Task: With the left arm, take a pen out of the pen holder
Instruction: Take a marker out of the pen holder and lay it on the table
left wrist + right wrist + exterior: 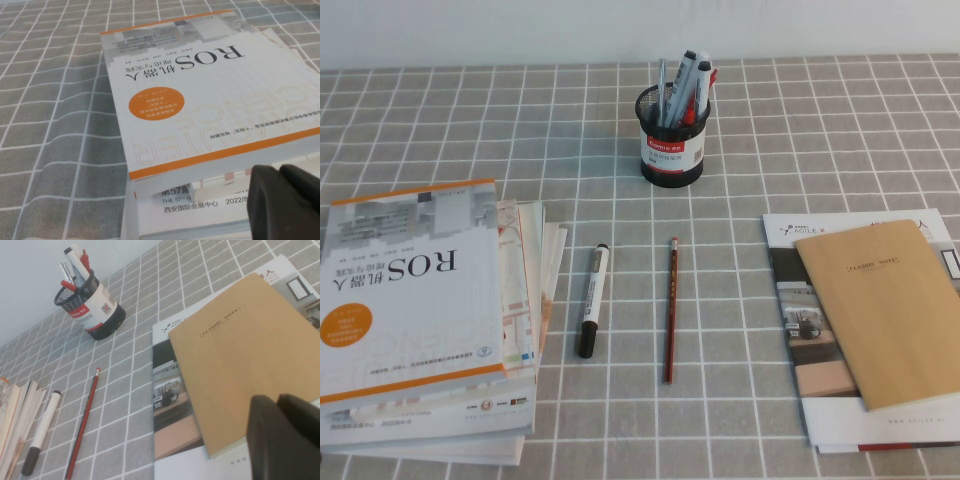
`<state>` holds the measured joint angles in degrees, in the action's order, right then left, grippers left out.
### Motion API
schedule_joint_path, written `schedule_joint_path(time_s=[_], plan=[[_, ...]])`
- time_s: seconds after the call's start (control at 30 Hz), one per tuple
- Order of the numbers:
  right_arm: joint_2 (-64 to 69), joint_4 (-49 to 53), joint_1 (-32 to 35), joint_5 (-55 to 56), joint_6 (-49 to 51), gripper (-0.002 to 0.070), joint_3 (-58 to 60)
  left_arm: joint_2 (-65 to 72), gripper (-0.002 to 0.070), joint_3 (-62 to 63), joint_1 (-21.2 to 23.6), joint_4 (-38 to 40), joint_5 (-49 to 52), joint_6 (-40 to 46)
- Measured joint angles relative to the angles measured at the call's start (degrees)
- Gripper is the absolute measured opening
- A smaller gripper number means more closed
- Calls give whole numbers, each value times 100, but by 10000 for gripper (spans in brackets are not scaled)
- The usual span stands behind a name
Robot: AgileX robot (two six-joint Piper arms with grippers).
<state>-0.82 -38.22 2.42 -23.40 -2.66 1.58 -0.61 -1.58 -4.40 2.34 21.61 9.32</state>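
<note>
1. Pen holder (674,140): a black mesh cup with a red-and-white label. It stands upright on the far middle of the grey checked tablecloth (740,230), well apart from both grippers.
2. Pens (685,85) stick out of its top, some with red parts and some grey or white. Their lower lengths are hidden inside the cup, and they overlap too much for a sure count.
3. Left gripper (279,175): only the dark fingertips show, cut off by the edge of the left wrist view. They are pressed together and hold nothing. It hangs over the near corner of the book stack (410,290) on the robot's left.
4. The stack's top book has a white cover with an orange band. In the high view the frame cuts the stack at the left edge, and the books below show only as page edges.
5. Right gripper (277,405): again only the tips show. They sit side by side with no more than a seam between them, gripping nothing, above the near part of the tan notebook (885,310).
6. The notebook covers much of a brochure (800,300), and the frame crops its right side.
7. A white marker (592,300) and a red pencil (671,310) lie apart on the cloth, nearer the robot than the holder.
</note>
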Motion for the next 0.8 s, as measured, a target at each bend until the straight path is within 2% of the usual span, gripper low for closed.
schedule_joint_path(time_s=[0.43, 0.5, 0.63, 0.73, 0.8], plan=[[0, 0, 0, 0, 0, -13, 0, 0, -3, 0, 0, 90, -136, -31], [0, 0, 0, 0, 0, -13, 0, 0, -3, 0, 0, 642, -397, -258], [0, 0, 0, 0, 0, -13, 0, 0, -2, 0, 0, 2408, -1469, -992], [0, 0, 0, 0, 0, -13, 0, 0, -3, 0, 0, 3183, -2512, -1167], [0, 0, 0, 0, 0, -13, 0, 0, -3, 0, 0, 3421, -3049, -1214]])
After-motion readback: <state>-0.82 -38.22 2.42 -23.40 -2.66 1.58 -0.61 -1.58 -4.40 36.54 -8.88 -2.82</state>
